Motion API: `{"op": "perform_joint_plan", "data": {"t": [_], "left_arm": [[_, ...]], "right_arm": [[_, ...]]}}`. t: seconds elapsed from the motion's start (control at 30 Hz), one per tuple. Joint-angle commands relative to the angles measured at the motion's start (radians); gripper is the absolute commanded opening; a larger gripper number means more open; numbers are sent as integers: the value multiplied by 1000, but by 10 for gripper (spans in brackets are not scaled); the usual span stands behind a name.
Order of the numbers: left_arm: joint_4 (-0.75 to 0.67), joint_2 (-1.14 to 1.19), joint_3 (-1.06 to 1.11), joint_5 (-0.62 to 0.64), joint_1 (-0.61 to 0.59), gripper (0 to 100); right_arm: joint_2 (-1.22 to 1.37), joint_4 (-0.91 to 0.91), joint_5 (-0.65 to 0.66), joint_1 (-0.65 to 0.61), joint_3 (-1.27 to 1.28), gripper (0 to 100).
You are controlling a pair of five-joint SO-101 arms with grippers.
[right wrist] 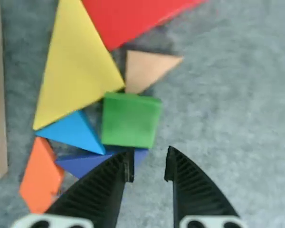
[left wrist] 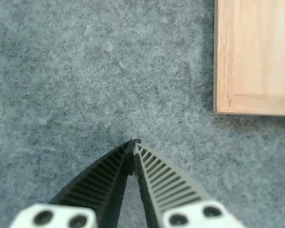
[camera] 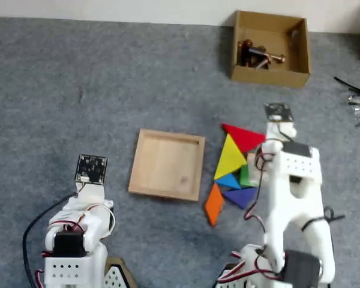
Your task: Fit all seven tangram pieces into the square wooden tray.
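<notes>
Though loose on the grey carpet (camera: 78, 90), packed edge to edge just ahead of the right pincer (right wrist: 148, 164): green square (right wrist: 130, 119) closest to its tips, dark blue triangle (right wrist: 85, 162) touching that square and partly hidden behind one fingertip, light blue triangle (right wrist: 73, 133) and orange parallelogram (right wrist: 40, 175) off toward the tray side. Farther from the tips, yellow triangle (right wrist: 76, 76), small tan triangle (right wrist: 145, 69) and, last, red triangle (right wrist: 133, 19). Spread apart and pinching nothing (the right pincer, that is), poised over carpet. Beyond the cluster from that pincer, square wooden tray (camera: 168, 165), just beside the orange parallelogram but apart from it. Past the tray, left pincer (left wrist: 134, 142), pressed together on nothing, tips over carpet, one tray corner near and off to one side. Well beyond both pincers, cardboard box (camera: 267, 77) with small metal parts inside.
</notes>
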Motion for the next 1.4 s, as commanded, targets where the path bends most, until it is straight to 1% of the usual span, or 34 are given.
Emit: {"op": "perform_joint_plan", "data": {"t": [0.0, 0.07, 0.13, 0.3, 0.37, 0.5, 0.57, 0.67, 0.73, 0.83, 1.1, 1.17, 1.23, 1.37], "left_arm": [[3, -10, 18, 2, 12, 5], [3, -10, 18, 2, 12, 5], [3, -10, 18, 2, 12, 5], [3, -10, 18, 2, 12, 5], [3, -10, 18, 2, 12, 5], [3, -10, 18, 2, 12, 5], [3, -10, 18, 2, 12, 5], [3, -10, 18, 2, 12, 5], [3, -10, 18, 2, 12, 5], [3, -10, 18, 2, 12, 5], [3, -10, 18, 2, 12, 5], [3, -10, 18, 2, 12, 5], [3, -10, 18, 2, 12, 5], [3, -10, 18, 2, 12, 5]], "right_arm": [[35, -24, 6, -85, -131, 116], [74, 8, -23, -119, -189, 116], [124, 77, -68, -142, -297, 116], [295, 266, -80, -203, -611, 117], [375, 315, -117, -225, -710, 117], [544, 341, -204, -246, -843, 118], [619, 341, -235, -251, -880, 135], [705, 343, -302, -254, -909, 200], [734, 343, -316, -254, -912, 228], [745, 343, -359, -254, -906, 229], [750, 335, -609, -257, -905, 229], [750, 335, -671, -280, -903, 229], [751, 334, -701, -314, -888, 229], [751, 265, -700, -366, -839, 229]]}}
